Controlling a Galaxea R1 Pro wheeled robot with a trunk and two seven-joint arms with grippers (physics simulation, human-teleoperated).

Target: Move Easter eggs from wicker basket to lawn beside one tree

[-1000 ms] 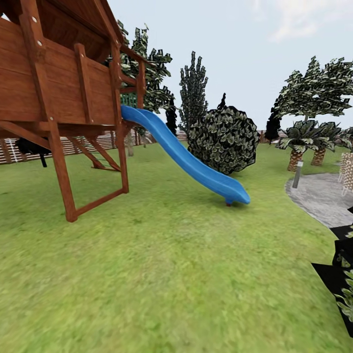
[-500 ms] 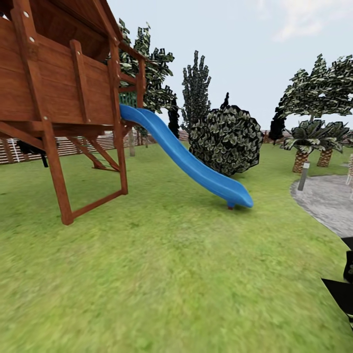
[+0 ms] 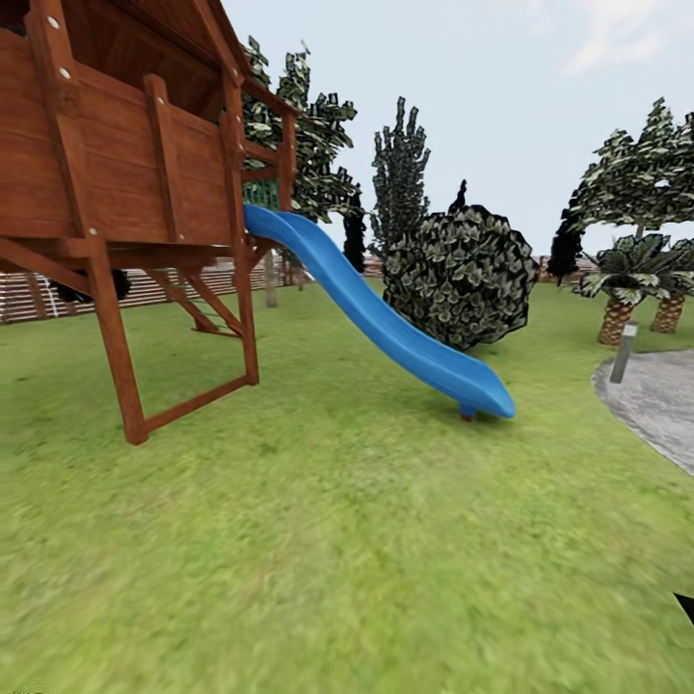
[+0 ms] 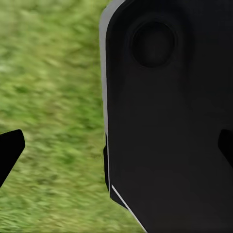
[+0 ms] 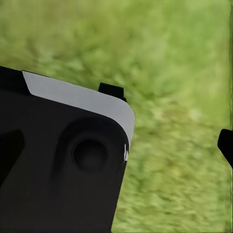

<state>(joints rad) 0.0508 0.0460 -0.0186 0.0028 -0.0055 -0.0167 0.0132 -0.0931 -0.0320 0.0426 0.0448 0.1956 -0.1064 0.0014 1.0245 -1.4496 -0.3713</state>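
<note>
A: What differs from half a second ago?
B: The view swung left; the slide [image 3: 386, 323] sits further right, and the dark plant has slipped out.
A: Eggs, basket?
B: Just lawn [image 3: 318, 540] around the slide.
A: Writing?
B: None legible.
A: Hands?
B: Both open and empty.

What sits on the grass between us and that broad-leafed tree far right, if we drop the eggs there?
Mostly open mottled green lawn. Toward the broad-canopied tree lie a grey stone paving patch, a short grey post lamp and low spiky palm plants. The blue plastic slide stands off to the left. The tree's trunk is hidden.
</note>
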